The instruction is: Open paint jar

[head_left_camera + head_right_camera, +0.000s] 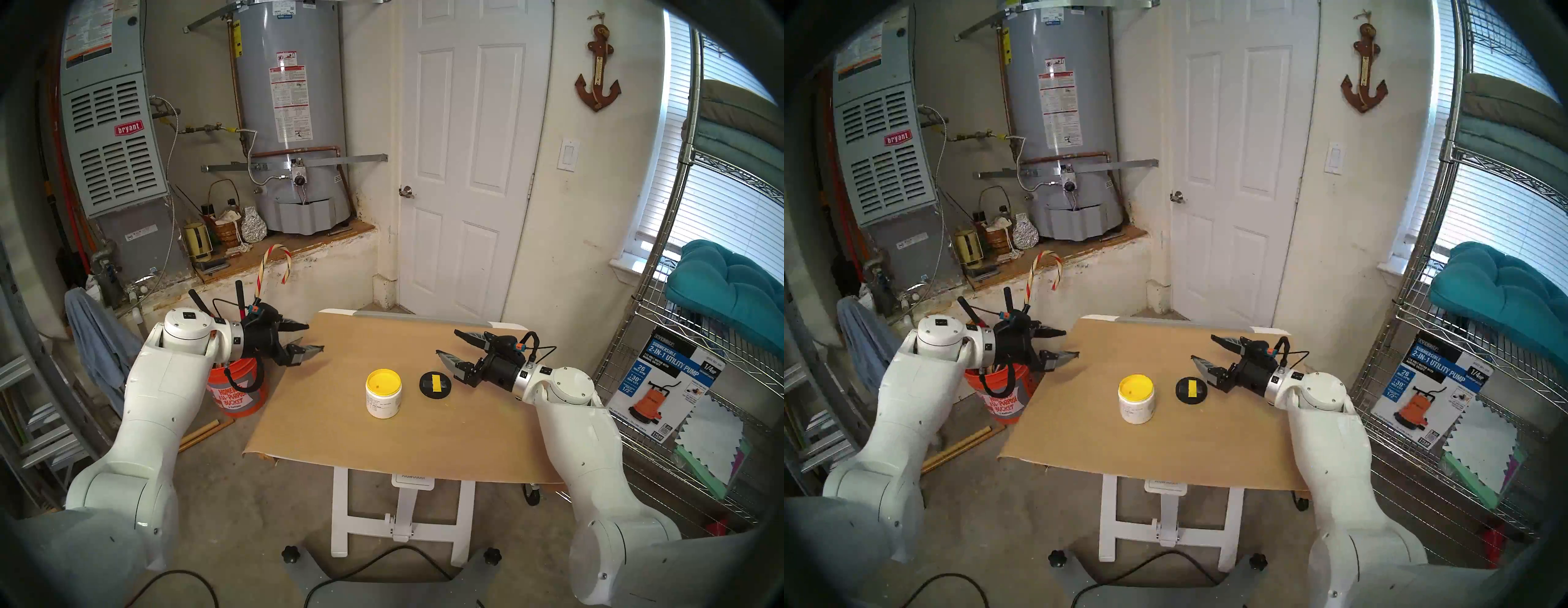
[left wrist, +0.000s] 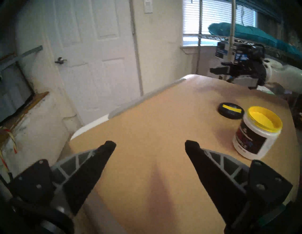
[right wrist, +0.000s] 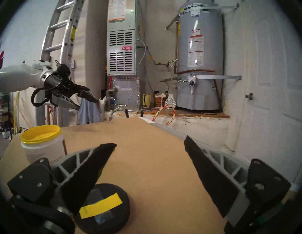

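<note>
Two white jointed arms reach over a small white-framed table (image 1: 507,326) covered with a sheet of tan cardboard (image 1: 360,441), the largest thing between them. Off the left arm's inner side, on the floor beside the table, stands an orange plastic tool bucket (image 1: 242,392) with tool handles sticking up out of it. The left gripper (image 1: 306,337) hangs above the table's left edge with its black fingers spread wide and nothing between them; the right gripper (image 1: 450,344) hangs above the right part of the cardboard, likewise spread wide and empty. The small white cylindrical plastic paint jar (image 1: 384,397) with a printed label stands upright on the cardboard, well apart from the left gripper, ahead of its fingertips and toward the robot's right; its top is uncovered and yellow paint shows inside. In the left wrist view the jar (image 2: 255,137) sits to the right of the right-hand finger, clear of it. The black round lid (image 1: 436,384) with a yellow tape strip lies flat on the cardboard, just beside the jar on its right and apart from it, directly below and close to the right gripper's nearer finger; in the right wrist view the lid (image 3: 106,210) lies partly hidden under the left-hand finger.
</note>
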`<state>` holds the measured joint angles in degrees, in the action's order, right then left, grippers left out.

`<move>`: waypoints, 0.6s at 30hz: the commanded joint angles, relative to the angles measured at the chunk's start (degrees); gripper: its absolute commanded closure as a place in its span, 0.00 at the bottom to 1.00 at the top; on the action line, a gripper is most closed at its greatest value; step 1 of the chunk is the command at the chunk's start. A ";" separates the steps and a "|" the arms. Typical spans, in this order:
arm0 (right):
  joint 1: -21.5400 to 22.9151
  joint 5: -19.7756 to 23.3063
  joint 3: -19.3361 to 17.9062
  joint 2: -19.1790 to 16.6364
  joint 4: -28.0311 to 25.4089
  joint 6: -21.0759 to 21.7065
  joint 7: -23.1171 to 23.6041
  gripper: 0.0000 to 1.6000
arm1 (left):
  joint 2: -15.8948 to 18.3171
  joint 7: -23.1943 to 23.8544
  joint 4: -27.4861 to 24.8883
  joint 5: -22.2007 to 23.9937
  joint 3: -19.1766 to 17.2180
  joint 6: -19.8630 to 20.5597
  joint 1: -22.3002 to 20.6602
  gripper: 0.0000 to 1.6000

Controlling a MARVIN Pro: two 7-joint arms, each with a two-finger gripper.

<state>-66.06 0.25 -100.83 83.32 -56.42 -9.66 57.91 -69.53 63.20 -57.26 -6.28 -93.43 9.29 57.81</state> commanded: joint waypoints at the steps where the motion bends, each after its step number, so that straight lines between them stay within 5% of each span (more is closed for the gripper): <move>1: 0.10 0.99 -1.26 5.16 -2.33 0.70 -6.09 0.00 | -5.70 -7.02 1.32 0.57 -1.98 0.26 -4.09 0.00; 18: -3.74 0.36 -4.26 11.99 -9.71 0.32 -20.23 0.00 | -15.32 -24.69 3.43 1.63 -6.37 -3.66 -2.98 0.00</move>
<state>-68.45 0.73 -104.88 91.05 -61.32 -8.51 42.30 -79.77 44.22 -53.11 -5.67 -98.16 8.08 55.14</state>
